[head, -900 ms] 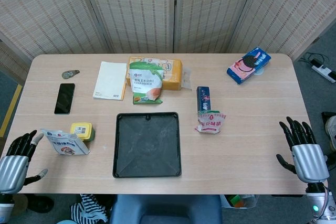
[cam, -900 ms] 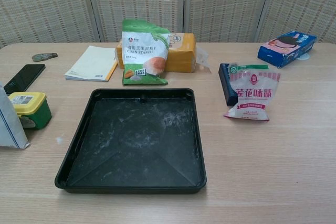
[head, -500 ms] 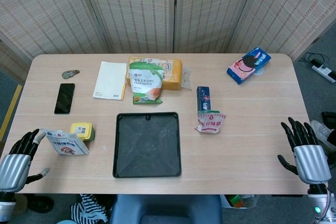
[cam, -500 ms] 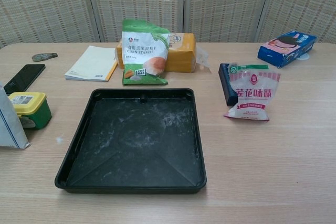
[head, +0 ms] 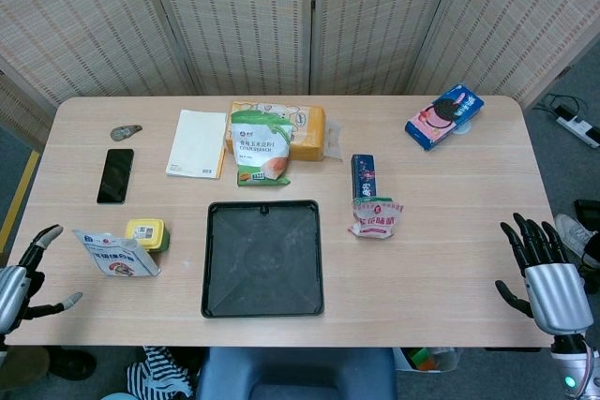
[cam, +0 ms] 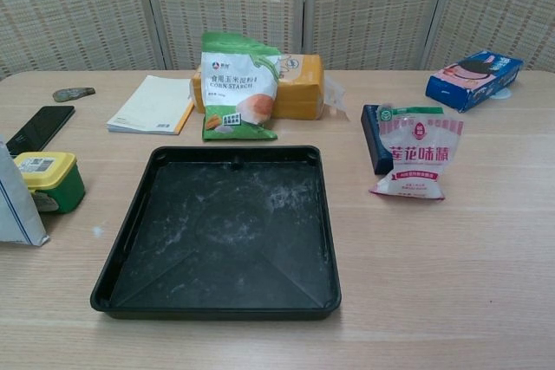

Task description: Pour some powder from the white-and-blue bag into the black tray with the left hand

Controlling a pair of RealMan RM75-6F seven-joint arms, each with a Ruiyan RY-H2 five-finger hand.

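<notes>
White-and-blue bag (head: 116,255) stood upright near the table's (head: 450,259) 8 o'clock corner, round red-toned graphic on its face, print too small to read. In chest view only its right edge (cam: 17,201) showed at the frame's left border. Nothing held it.

Left hand (head: 17,280) sat at the bag's 9 o'clock, over the table's front left corner, half cut by the frame. Fingers spread, holding nothing, a gap between fingertips and bag.

Green tub with yellow lid (head: 147,233) was just beside the bag at its 2 o'clock; I could not tell whether they touched.

Black tray (head: 262,258) lay flat at the bag's 3 o'clock, near the front edge, floor dusted with white powder traces. Bare tabletop between bag and tray.

Green-and-white pouch (head: 258,145) at the tray's 12 o'clock read "CORN STARCH", leaning on an orange pack (head: 302,131). White notebook (head: 197,142) at 11 o'clock, black phone (head: 115,175) and a small grey object (head: 125,131) further toward 10.

At the tray's 3 o'clock, a pink-and-white sachet (cam: 416,162) with red Chinese characters overlapped a dark blue box (head: 363,176). Blue cookie pack (head: 443,116) sat at the far right corner.

Right hand (head: 546,276) was over the table's right edge near 4 o'clock, fingers extended and apart, empty. Wide bare wood between it and the sachet.
</notes>
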